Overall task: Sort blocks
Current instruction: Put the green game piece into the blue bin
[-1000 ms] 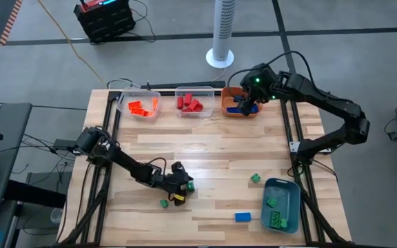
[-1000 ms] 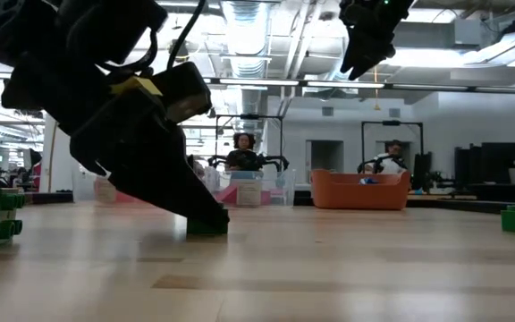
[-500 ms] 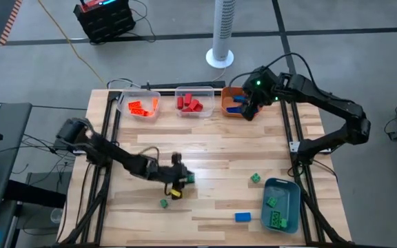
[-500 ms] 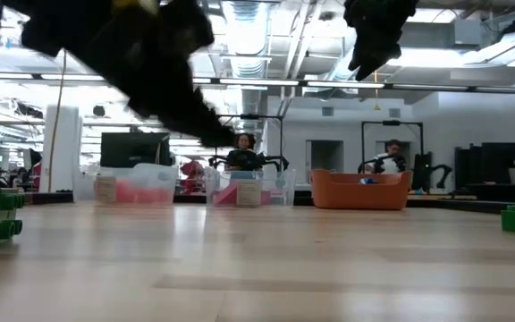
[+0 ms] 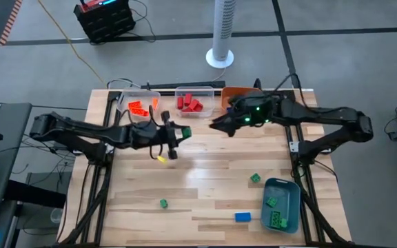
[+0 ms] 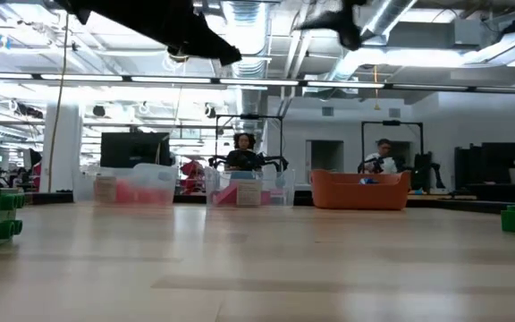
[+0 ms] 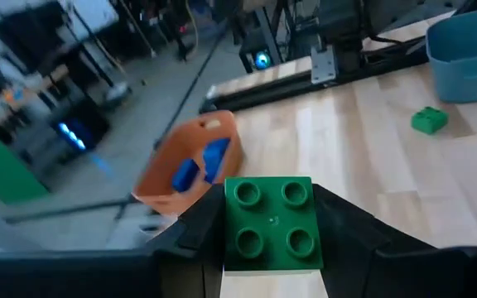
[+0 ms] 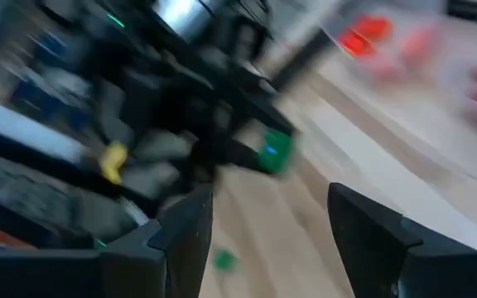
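Observation:
My left gripper (image 5: 178, 133) is above the table's far middle, shut on a green studded block (image 5: 185, 131), which shows at the lower middle of the left wrist view. My right gripper (image 5: 217, 126) is open and empty. It points toward the table's left, just right of the held block, and its wrist view shows that block (image 8: 276, 151). Loose blocks lie flat on the table: a green block (image 5: 255, 178), another green block (image 5: 163, 203) and a blue block (image 5: 242, 217). My left gripper pinches the green block by two opposite side walls (image 7: 232, 228), one dark finger (image 7: 197, 236) on each side. Its studded top faces the wrist camera. The fingers reach out roughly level toward the table's right. The block is lifted clear of the table.
Along the far edge stand a clear bin with orange blocks (image 5: 140, 105), a clear bin with red blocks (image 5: 192, 102) and an orange bin (image 5: 236, 92) holding blue blocks, partly covered by the right arm. A blue-grey bin (image 5: 282, 204) with green blocks sits near right.
My left gripper has risen from the near-left table with the green block and swung toward the far edge; the block is now lifted clear. My right gripper has left the orange bin, moved toward the table's middle and turned to point left.

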